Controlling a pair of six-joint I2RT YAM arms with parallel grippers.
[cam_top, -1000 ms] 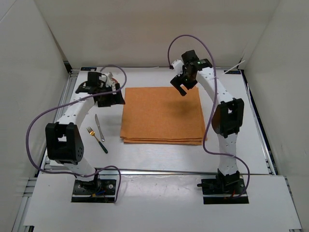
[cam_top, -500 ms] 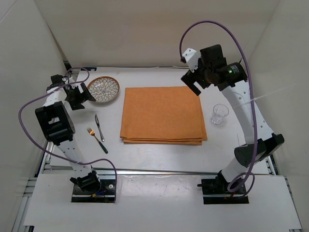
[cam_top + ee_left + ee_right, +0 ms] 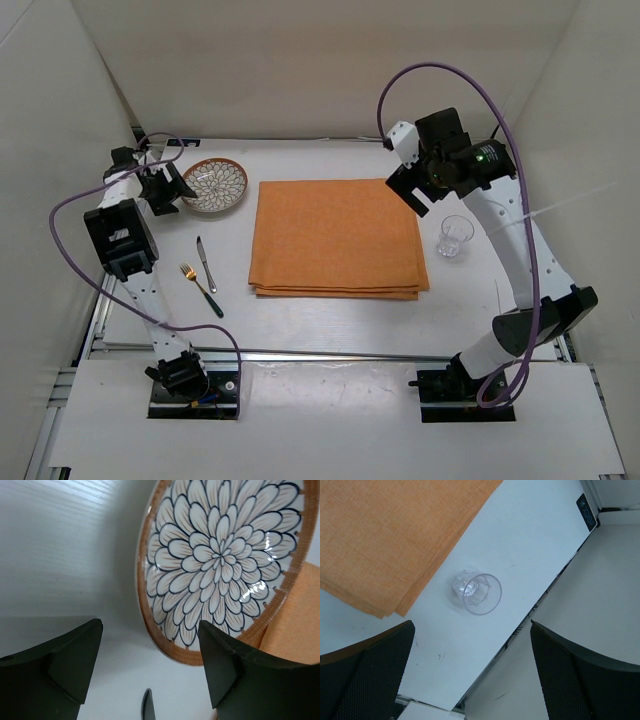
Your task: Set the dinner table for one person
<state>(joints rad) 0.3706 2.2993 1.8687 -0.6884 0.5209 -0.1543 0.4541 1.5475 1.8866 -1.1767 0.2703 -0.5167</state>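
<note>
On the white dinner table [image 3: 330, 320] lies an orange placemat [image 3: 338, 238]. A flower-patterned plate [image 3: 214, 185] with a brown rim sits at the mat's far-left corner. My left gripper [image 3: 165, 188] hovers at the plate's left edge, open. In the left wrist view the plate [image 3: 222, 560] fills the upper right, and its near rim lies between the dark fingers [image 3: 65, 662] of the left gripper [image 3: 150, 667]. A clear glass [image 3: 455, 237] stands right of the mat. My right gripper [image 3: 415, 190] hangs open and empty above the mat's far-right corner, and the glass [image 3: 477, 592] shows below it.
A knife [image 3: 205, 263] and a dark-handled fork [image 3: 201, 290] lie left of the placemat; the knife's tip [image 3: 147, 710] shows in the left wrist view. White walls enclose the table on the left, far and right sides. The placemat's corner [image 3: 395, 535] shows in the right wrist view.
The left arm swung out to the far left, uncovering the plate, then edged toward its rim. The right arm rose and moved right, uncovering the glass.
</note>
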